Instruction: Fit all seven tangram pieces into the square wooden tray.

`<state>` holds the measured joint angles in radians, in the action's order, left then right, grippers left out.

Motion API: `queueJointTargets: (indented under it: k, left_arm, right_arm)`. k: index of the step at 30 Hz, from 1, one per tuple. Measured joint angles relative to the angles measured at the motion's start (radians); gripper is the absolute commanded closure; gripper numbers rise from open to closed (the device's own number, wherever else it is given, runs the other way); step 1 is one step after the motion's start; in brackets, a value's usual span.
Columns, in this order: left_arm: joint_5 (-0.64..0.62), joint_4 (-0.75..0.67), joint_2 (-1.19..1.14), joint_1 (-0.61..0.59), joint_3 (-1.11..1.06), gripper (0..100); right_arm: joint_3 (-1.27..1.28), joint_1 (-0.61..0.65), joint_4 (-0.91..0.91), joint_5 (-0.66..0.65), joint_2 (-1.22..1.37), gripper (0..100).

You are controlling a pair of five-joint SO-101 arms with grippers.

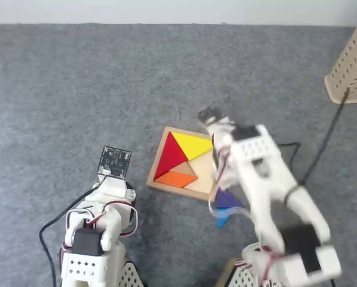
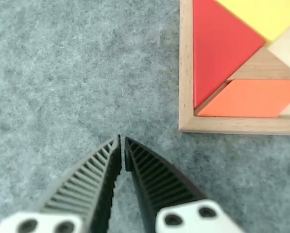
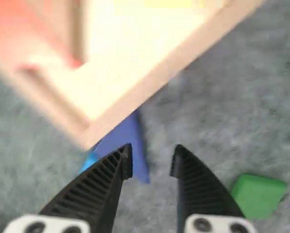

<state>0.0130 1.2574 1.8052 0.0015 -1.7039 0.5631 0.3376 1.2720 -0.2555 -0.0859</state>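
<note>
The tray (image 1: 179, 190) holds 4 pieces: a red triangle (image 1: 171, 156), a yellow triangle (image 1: 193, 145), a small plain wood triangle and an orange parallelogram (image 1: 177, 178). Its 3 to 5 o'clock part is bare wood. Just off its 5 o'clock corner, a dark blue piece (image 3: 130, 138), a light blue piece (image 3: 90, 160) and a green piece (image 3: 258, 194) lie on the carpet. The right gripper (image 3: 152, 165) hangs over the dark blue piece, jaws slightly parted and empty. The left gripper (image 2: 121, 141) sits at the tray's 8 o'clock, closed on nothing, seemingly parked clear
</note>
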Motion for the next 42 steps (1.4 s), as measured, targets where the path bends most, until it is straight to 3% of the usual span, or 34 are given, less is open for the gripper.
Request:
queueJointTargets:
  k: [11,19,24,29,34,39,42]
  left_arm:
    - [0.0,0.0,0.0,-0.002,0.0,99]
    - [0.0,0.0,0.0,0.0,0.0,99]
    - [0.0,0.0,0.0,0.0,0.0,99]
    - [0.0,0.0,0.0,0.0,0.0,99]
    - [0.0,0.0,0.0,0.0,0.0,99]
    - [0.0,0.0,0.0,0.0,0.0,99]
    - [0.0,0.0,0.0,0.0,0.0,99]
  right_arm:
    - [-0.414,-0.017,-0.008,0.037,0.465,90.3]
    - [-0.73,0.014,0.146,0.044,0.626,90.3]
    - [-0.694,0.037,0.201,0.046,0.534,90.3]
    - [-0.407,0.028,0.126,0.026,0.259,90.2]
    - [-0.158,-0.158,0.084,0.025,0.049,83.7]
    - [-0.138,-0.457,0.074,0.031,0.032,77.2]
    - [-0.138,-0.535,0.04,0.032,0.037,76.8]
